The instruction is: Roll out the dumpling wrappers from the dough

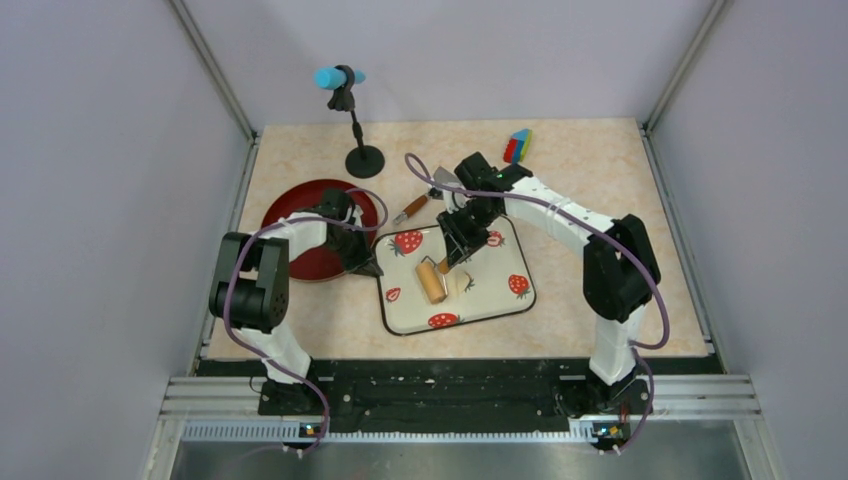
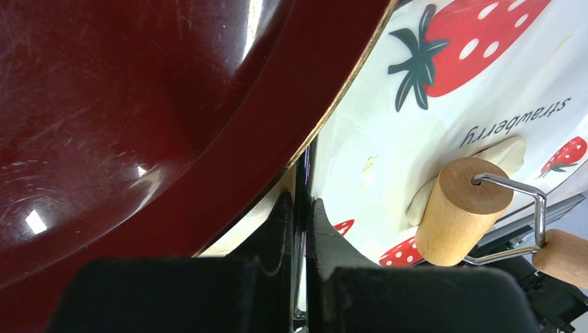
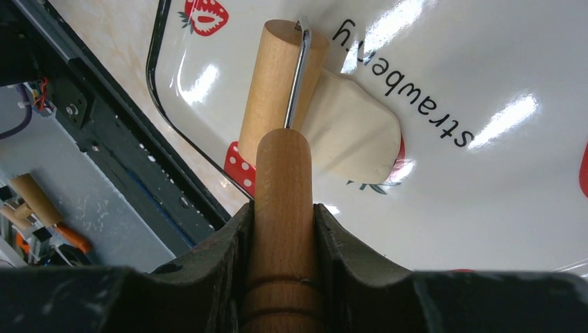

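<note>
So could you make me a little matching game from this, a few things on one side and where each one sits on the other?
Things:
1 rolling pin
2 dough
3 red plate
4 colourful block

Places:
A near the far edge of the table
B flat on the strawberry tray, against the pin
C handle clamped in the right gripper
D left of the tray, beside the left gripper

Pairs: 1-C, 2-B, 3-D, 4-A

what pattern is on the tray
The tray is white with red strawberries, best seen in the top external view.
</note>
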Tool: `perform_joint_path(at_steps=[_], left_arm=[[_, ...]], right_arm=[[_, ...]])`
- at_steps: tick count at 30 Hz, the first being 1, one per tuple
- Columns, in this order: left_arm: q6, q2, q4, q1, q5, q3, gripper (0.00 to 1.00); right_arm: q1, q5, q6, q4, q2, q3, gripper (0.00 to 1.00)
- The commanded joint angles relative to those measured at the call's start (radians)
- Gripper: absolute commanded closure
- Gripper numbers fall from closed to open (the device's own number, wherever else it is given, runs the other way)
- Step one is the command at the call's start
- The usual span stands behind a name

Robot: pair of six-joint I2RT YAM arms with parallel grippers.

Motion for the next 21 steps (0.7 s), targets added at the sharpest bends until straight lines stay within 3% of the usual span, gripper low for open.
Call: perform_joint_path(at_steps=[1, 21], left_arm=[[0.019, 0.046, 0.024, -0.01, -0.103, 0.008, 1.0], [-0.021, 0.055, 0.045, -0.023, -0.093, -0.001, 1.0]], right_arm=[[0.037, 0.001, -0.033, 0.025, 0.023, -0.027, 1.0], [0.191, 0.215, -0.131, -0.091, 0.144, 0.018, 1.0]])
